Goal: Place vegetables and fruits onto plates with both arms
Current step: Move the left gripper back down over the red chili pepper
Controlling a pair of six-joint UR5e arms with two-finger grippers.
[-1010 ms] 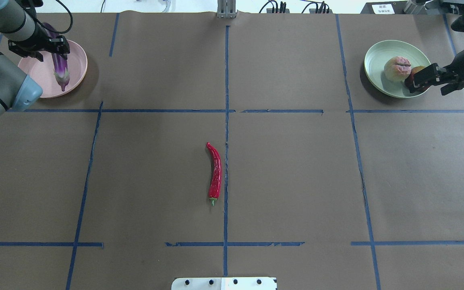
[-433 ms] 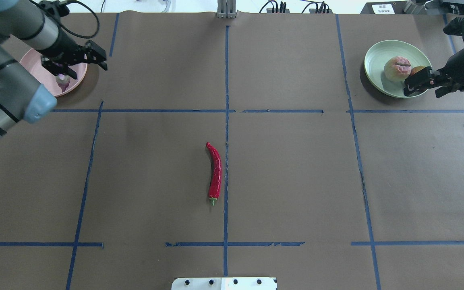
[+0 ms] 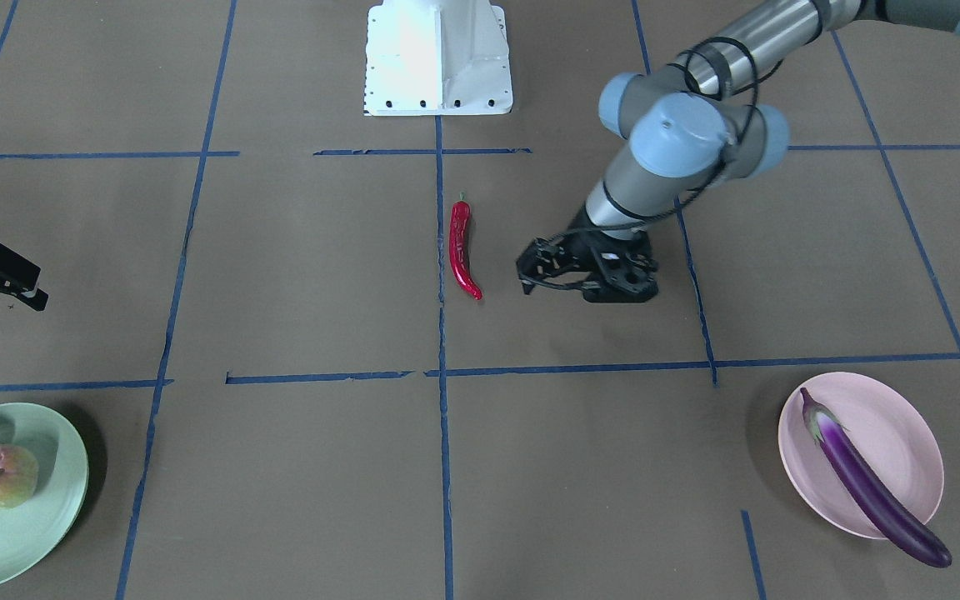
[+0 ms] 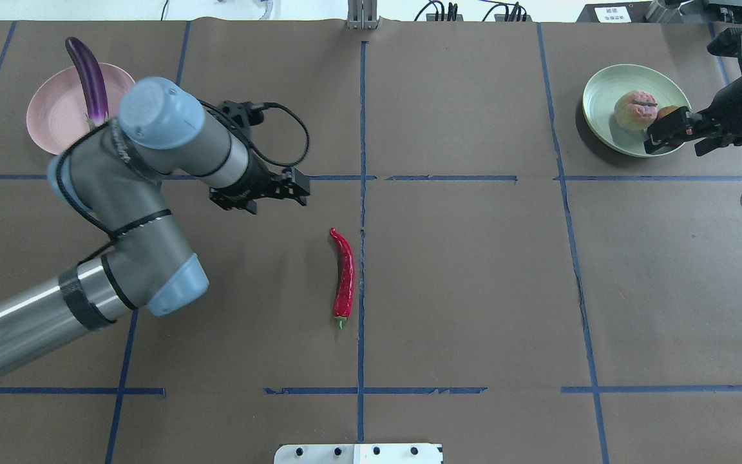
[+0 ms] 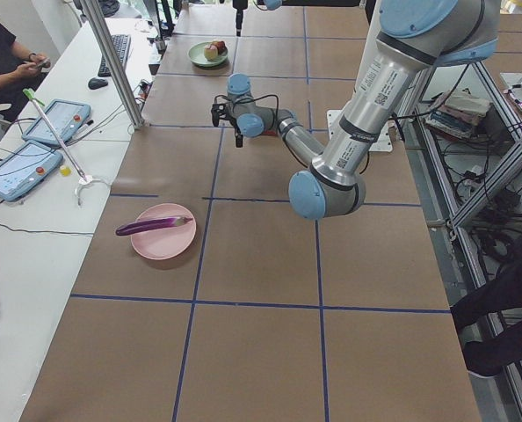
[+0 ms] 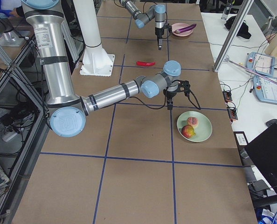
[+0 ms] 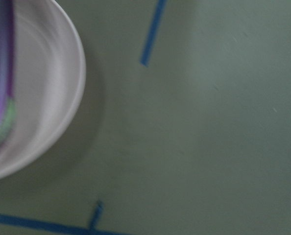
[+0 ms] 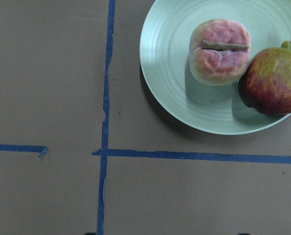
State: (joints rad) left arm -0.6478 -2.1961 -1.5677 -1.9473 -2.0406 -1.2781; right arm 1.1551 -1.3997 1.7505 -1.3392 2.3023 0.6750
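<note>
While L gripper [image 4: 299, 188] hovers — chili [image 4: 344, 277] untouched.

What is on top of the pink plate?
Only the eggplant lies on the pink plate, its rounded tip overhanging the rim. The plate surface beneath it is hidden.

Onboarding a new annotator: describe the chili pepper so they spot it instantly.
On the brown table, find the blue tape line down the middle. Beside it lies the red chili pepper: slim, curved, glossy, on bare table, unlike the purple eggplant on its pink plate.
</note>
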